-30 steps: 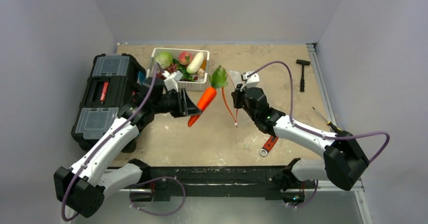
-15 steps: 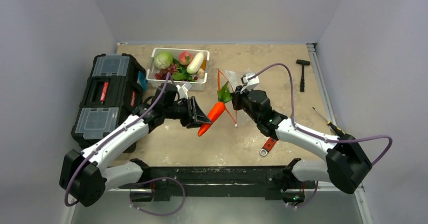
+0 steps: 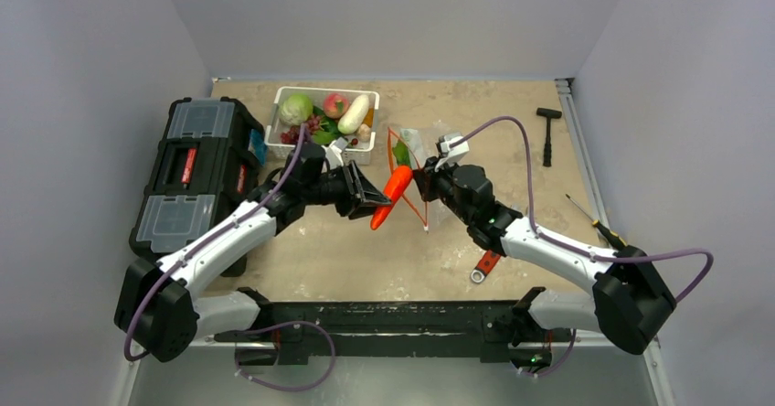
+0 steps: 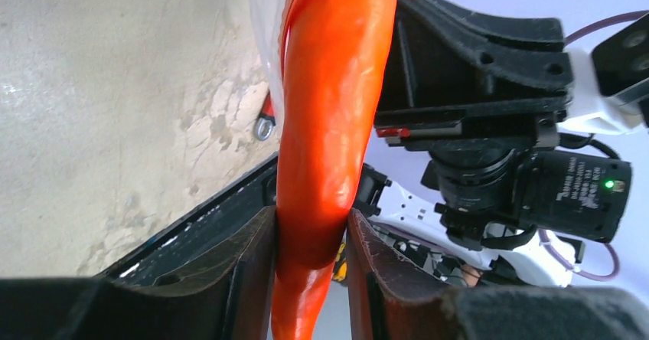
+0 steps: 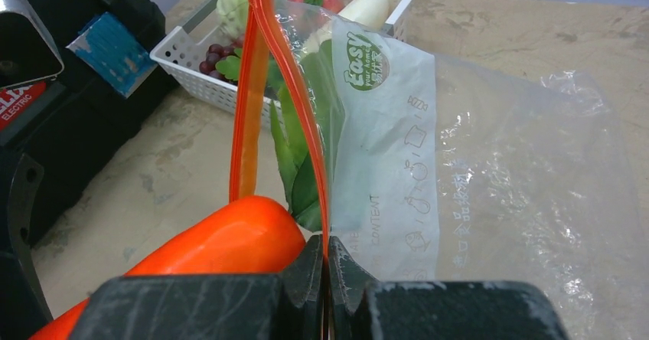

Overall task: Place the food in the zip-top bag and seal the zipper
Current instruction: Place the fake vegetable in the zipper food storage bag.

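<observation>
The left gripper (image 4: 310,267) is closed on the carrot (image 4: 329,125), its two dark fingers (image 4: 245,279) pressing the lower, thinner part with the tapered tip poking out past them. In the top view the carrot (image 3: 393,191) hangs above the table (image 3: 366,260), slanted from its tip at 7 o'clock to its leaves (image 3: 400,153) at 1 o'clock. The right gripper (image 5: 325,267), just at 3 o'clock of the carrot, is pinched fully together on one rim of the bag (image 5: 497,187), right at the zipper (image 5: 295,110). That rim stands upright while the other orange strip bows away, so the mouth gapes in a narrow wedge. The leaves sit between the two strips and the orange shoulder is at the lip; the body is outside. The rest of the bag trails slack toward 12 o'clock over the table. The basket (image 3: 281,104) of produce is near, at 11 o'clock of the left gripper, and the black toolbox (image 3: 196,164) lies at 9 o'clock beside that arm. Bare tabletop runs from under the carrot toward 6 o'clock, up to the dark rail at the near edge. A wrench (image 3: 487,264) lies at 5 o'clock of the right gripper, a screwdriver (image 3: 589,219) at 4 o'clock by the right edge, and a hammer (image 3: 547,136) at 2 o'clock, all well apart from the bag.
</observation>
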